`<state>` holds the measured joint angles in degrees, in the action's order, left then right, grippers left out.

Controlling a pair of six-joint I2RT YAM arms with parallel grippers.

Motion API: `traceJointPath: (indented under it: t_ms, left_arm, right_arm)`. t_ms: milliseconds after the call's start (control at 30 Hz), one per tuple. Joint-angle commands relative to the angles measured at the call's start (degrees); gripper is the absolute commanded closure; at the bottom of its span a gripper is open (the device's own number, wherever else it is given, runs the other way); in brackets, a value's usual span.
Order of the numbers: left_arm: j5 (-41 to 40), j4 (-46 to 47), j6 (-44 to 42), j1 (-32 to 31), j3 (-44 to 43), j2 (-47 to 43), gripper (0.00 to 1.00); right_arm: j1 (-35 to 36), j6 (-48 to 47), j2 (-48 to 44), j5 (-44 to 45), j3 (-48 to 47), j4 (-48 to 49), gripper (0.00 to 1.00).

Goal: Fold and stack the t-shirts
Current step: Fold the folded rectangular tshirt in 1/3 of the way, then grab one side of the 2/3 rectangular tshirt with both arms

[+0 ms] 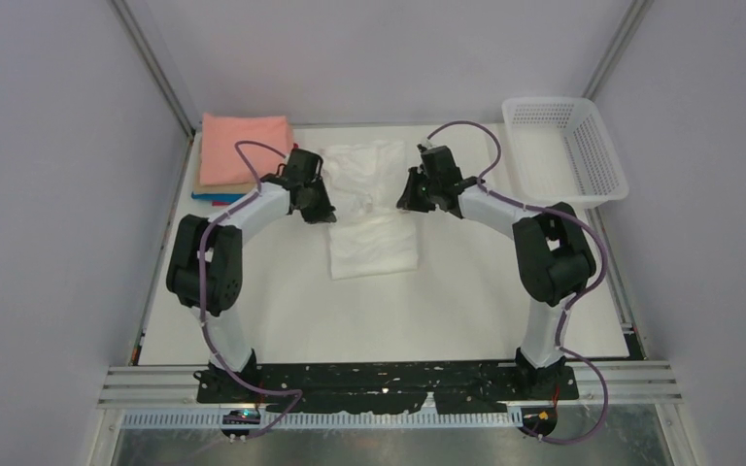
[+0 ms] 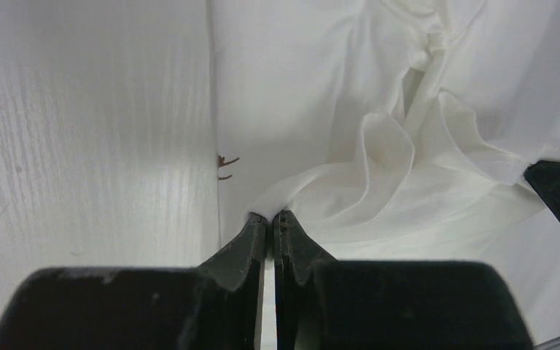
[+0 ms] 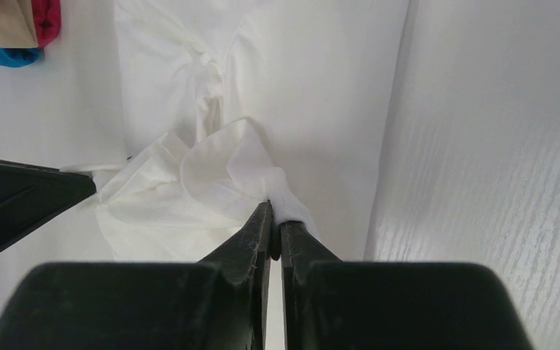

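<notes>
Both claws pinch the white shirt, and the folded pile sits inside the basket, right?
Not the basket: the top view shows the folded pile on the table, far left. The left gripper and right gripper do pinch the white shirt.

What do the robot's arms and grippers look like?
The left arm and right arm have white links and bulky black joints, with a purple cable along each. The left gripper and right gripper are black, with two wedge-shaped fingers each.
</notes>
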<state>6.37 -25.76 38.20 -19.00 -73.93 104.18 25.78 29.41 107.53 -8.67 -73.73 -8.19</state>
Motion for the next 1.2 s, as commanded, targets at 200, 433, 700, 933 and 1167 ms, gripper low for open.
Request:
traceJointPath:
  t_ms: [200, 433, 700, 933, 1167]
  left_arm:
    - [-4.8, -0.3, 1.6, 2.0, -1.8, -4.0, 0.15]
    - [-0.2, 2.9, 2.5, 1.5, 13.0, -16.8, 0.0]
    - [1.5, 5.0, 3.4, -2.1, 28.8, -25.6, 0.0]
    - [0.5, 5.4, 4.6, -2.3, 35.3, -29.9, 0.0]
    - [0.2, 5.0, 4.2, -2.3, 35.7, -30.0, 0.0]
  right_arm:
    - [-3.0, -3.5, 0.0, -1.2, -5.6, 1.0, 0.23]
    - [-2.2, -1.8, -11.1, -1.2, 7.2, 3.4, 0.05]
    - [6.6, -3.8, -6.3, -7.3, 5.2, 6.3, 0.05]
    - [9.9, -5.3, 2.6, -3.9, -4.0, 3.7, 0.05]
    - [9.8, -6.1, 11.3, 1.3, -13.9, 1.9, 0.05]
